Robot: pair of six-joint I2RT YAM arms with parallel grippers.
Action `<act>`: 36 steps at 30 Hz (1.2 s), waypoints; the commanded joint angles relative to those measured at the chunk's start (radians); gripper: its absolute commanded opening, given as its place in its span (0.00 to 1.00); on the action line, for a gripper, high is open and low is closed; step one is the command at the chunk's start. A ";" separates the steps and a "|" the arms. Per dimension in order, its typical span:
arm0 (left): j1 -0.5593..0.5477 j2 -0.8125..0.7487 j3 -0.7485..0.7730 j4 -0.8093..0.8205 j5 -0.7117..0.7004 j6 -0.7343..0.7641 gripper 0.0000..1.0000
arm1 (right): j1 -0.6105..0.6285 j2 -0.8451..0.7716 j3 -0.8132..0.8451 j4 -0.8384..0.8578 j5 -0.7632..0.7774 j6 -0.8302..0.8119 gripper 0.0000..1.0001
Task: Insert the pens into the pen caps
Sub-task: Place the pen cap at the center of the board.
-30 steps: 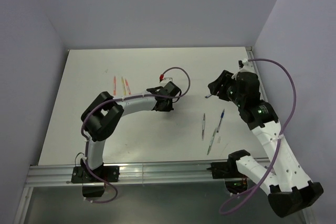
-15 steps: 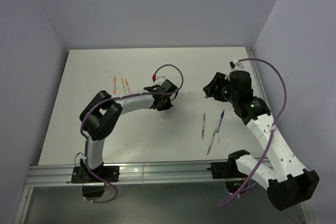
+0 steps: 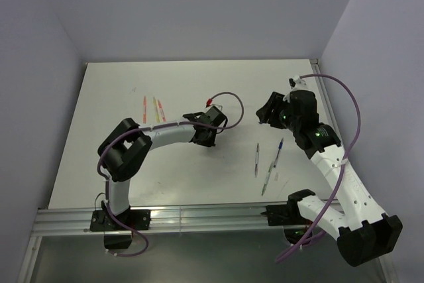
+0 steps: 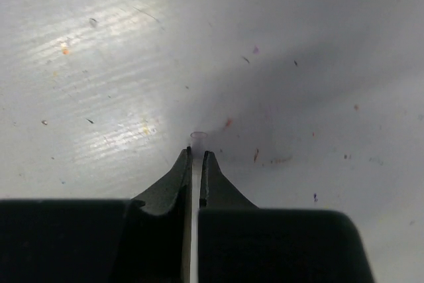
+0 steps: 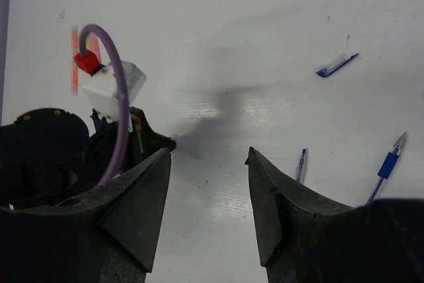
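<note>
No words, labels, brand marks or numbers can be read anywhere, on the arms or on the pens [image 3: 256, 159].

Three warm-coloured pens [image 3: 156, 109] side by side, three more pens [image 3: 257, 159] rightward, dark blue cap [image 5: 336, 65], translucent cap [image 4: 197, 136], loose on counter [image 3: 199, 84]

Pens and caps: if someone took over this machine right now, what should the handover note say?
Left gripper: jaws nearly closed. A tiny clear pen cap sits at its tips; I cannot tell whether it is gripped.
Right gripper: open, empty, above the table.
Pens: the red-pink pen, yellow pen and orange pen lie together far left. The grey pen, blue pen and pale pen lie by the right arm.
A dark blue pen cap lies loose.
Done: no capped pen visible; the blue pen's tip is bare.
Left: apparently every pen.
</note>
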 commanded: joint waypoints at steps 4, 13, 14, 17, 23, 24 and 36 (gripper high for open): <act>-0.066 -0.055 0.003 -0.059 -0.031 0.310 0.08 | -0.005 -0.032 -0.024 0.095 -0.019 -0.009 0.57; -0.068 -0.152 -0.106 0.120 0.066 0.601 0.16 | -0.005 -0.046 -0.044 0.138 -0.018 0.007 0.57; -0.065 -0.153 -0.106 0.128 0.083 0.644 0.15 | -0.007 -0.049 -0.046 0.147 -0.019 0.007 0.57; -0.058 -0.147 -0.105 0.156 0.135 0.701 0.14 | -0.005 -0.052 -0.050 0.153 -0.015 0.010 0.57; -0.051 -0.113 -0.122 0.231 0.213 0.755 0.14 | -0.005 -0.060 -0.061 0.162 0.011 0.016 0.57; -0.051 -0.109 -0.118 0.254 0.222 0.757 0.15 | -0.007 -0.062 -0.065 0.164 0.017 0.016 0.58; -0.051 -0.058 -0.095 0.266 0.250 0.747 0.22 | -0.007 -0.071 -0.069 0.172 0.031 0.030 0.58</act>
